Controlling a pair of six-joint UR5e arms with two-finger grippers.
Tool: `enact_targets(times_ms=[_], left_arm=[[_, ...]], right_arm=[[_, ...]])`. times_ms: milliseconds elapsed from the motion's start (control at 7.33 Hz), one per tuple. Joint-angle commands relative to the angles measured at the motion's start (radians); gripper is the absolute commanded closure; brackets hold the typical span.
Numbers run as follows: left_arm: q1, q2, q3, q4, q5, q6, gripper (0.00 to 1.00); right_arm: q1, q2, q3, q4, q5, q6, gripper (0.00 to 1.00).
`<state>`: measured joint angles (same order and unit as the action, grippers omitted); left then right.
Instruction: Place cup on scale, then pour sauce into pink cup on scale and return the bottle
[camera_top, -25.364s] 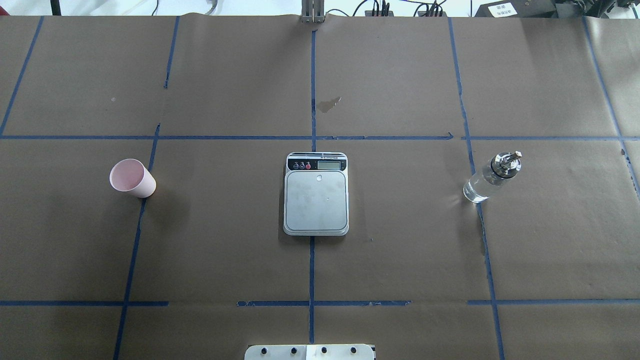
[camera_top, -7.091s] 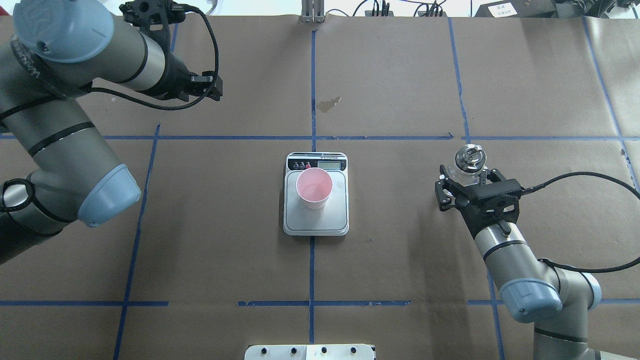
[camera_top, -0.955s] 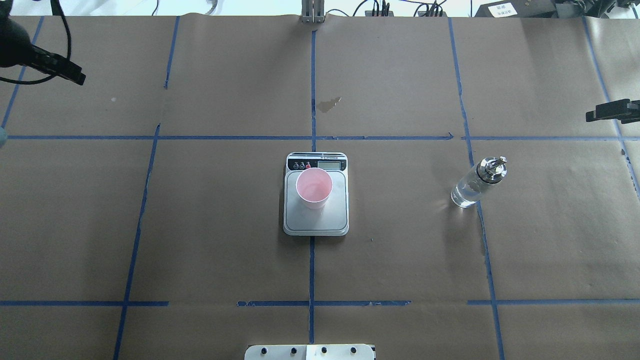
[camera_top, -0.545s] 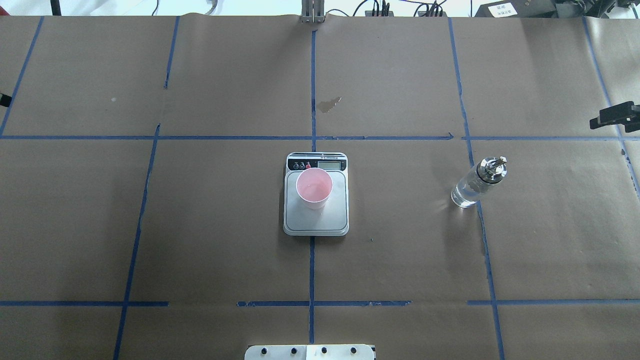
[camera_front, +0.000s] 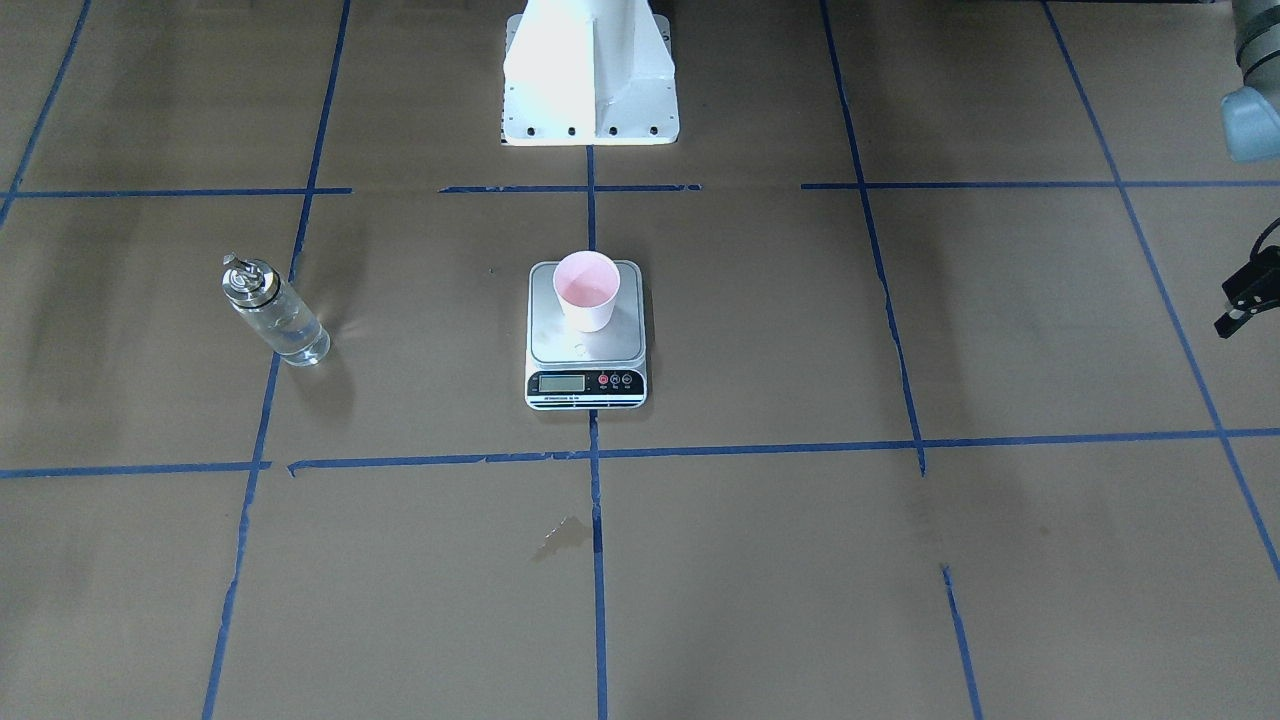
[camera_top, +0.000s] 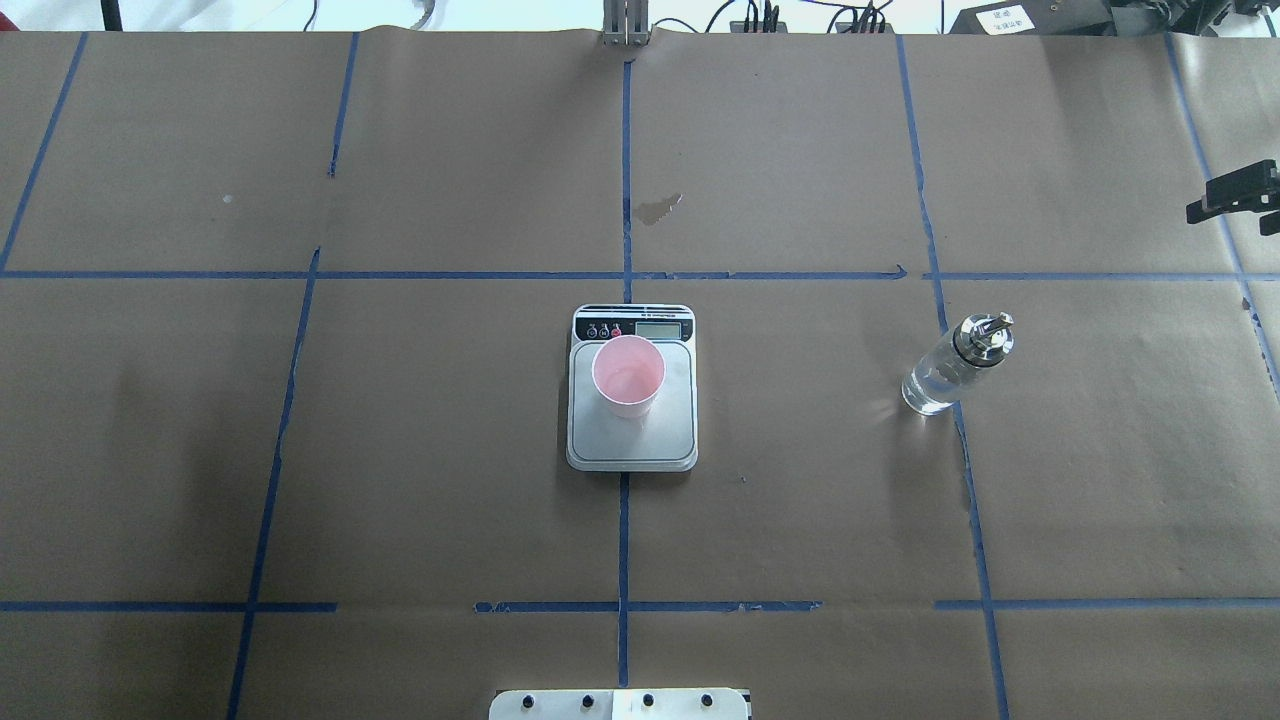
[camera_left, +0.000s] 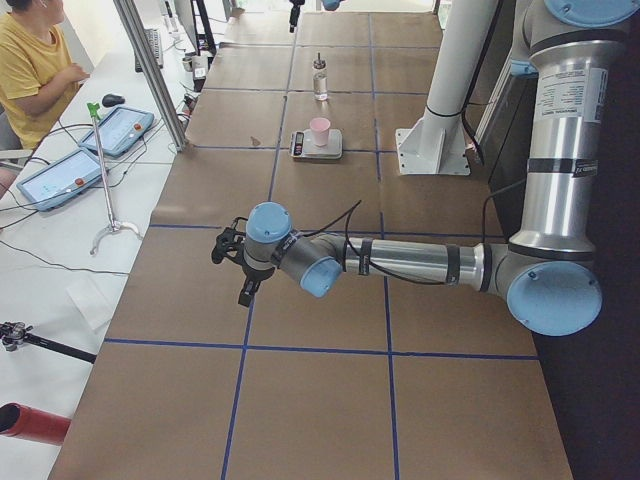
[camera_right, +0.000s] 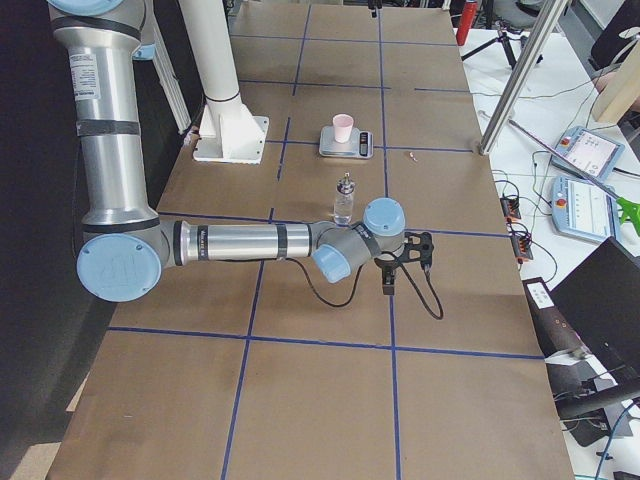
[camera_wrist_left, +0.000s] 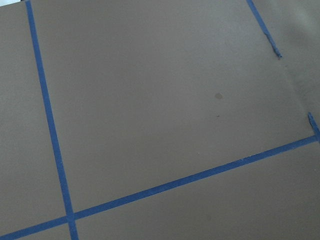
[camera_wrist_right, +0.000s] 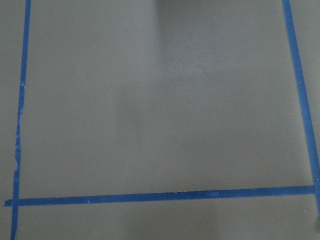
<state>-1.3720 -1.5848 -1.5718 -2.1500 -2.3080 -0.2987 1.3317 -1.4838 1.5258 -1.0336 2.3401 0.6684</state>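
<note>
The pink cup (camera_top: 628, 375) stands upright on the silver scale (camera_top: 632, 440) at the table's middle; both also show in the front view, the cup (camera_front: 587, 288) on the scale (camera_front: 585, 383). The clear glass bottle (camera_top: 955, 365) with its silver pourer stands alone to the right, holding clear sauce. Only a black part of my right gripper (camera_top: 1235, 190) shows at the right edge, far from the bottle. My left gripper (camera_left: 228, 258) is far out to the left, a sliver of it (camera_front: 1245, 295) in the front view. Both grippers are open.
The white robot base (camera_front: 590, 70) stands at the table's near edge. A small wet stain (camera_top: 657, 208) lies beyond the scale. Blue tape lines cross the brown paper. A seated operator (camera_left: 35, 60), tablets and a metal post (camera_left: 150, 75) are past the far edge.
My left arm has drawn out of the overhead view on the left. My right gripper's visible part has shifted slightly farther away at the right edge. Cup, scale and bottle have not moved.
</note>
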Motion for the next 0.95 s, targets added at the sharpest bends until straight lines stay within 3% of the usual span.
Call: enact_targets(times_ms=[0, 409, 818], left_arm=[[-0.016, 0.005, 0.016, -0.001, -0.008, 0.006, 0.00], [-0.024, 0.031, 0.038, 0.013, -0.013, 0.006, 0.00], [-0.022, 0.034, 0.045, 0.018, -0.039, 0.004, 0.00]], right_arm=[[0.020, -0.004, -0.001, -0.020, 0.002, -0.085, 0.00], [0.043, 0.005, -0.010, -0.256, -0.005, -0.523, 0.00], [0.072, 0.060, -0.012, -0.512, -0.042, -0.766, 0.00]])
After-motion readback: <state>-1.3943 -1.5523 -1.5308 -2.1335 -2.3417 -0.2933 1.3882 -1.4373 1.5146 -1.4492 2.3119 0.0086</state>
